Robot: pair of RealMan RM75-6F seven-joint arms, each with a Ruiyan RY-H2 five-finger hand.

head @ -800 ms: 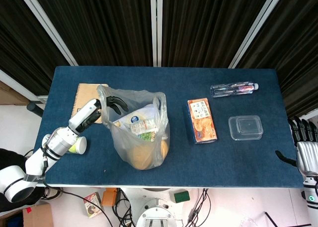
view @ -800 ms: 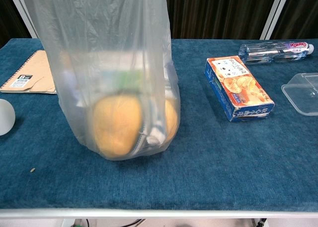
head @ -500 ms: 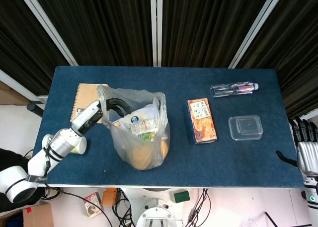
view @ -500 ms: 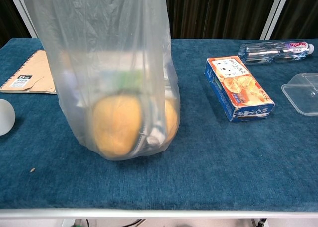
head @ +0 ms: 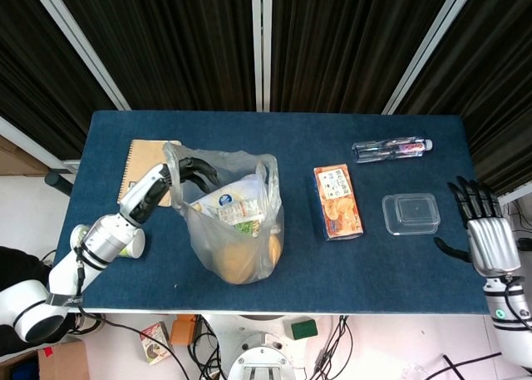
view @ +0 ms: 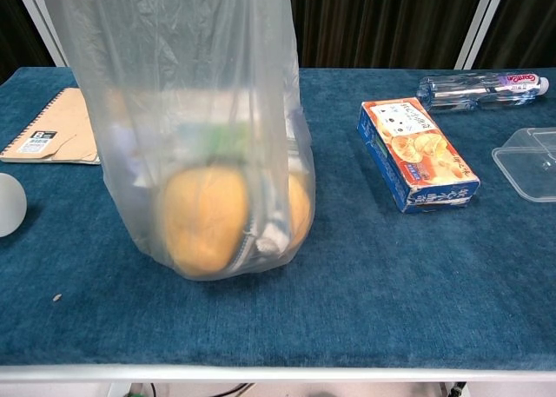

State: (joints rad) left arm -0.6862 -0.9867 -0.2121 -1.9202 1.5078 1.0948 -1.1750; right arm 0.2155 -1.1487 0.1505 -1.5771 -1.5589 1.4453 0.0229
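Only the head view shows the two hands; the chest view shows neither, but it does show through the side of the clear plastic bag, where two round orange-yellow loaves sit at the bottom with other packets above them. From the head view the bag stands on the blue table left of centre, its mouth open upward and a white packet with green print lying at the top. The left hand is at the bag's upper left rim, its dark fingers curled over the edge of the plastic and gripping it. A tan spiral notebook lies just behind the left arm, and a small pale cup sits by the forearm. The right hand hangs over the table's right edge, fingers spread and holding nothing, near the clear lidded container. Between bag and container lies an orange cracker box, with a water bottle on its side further back
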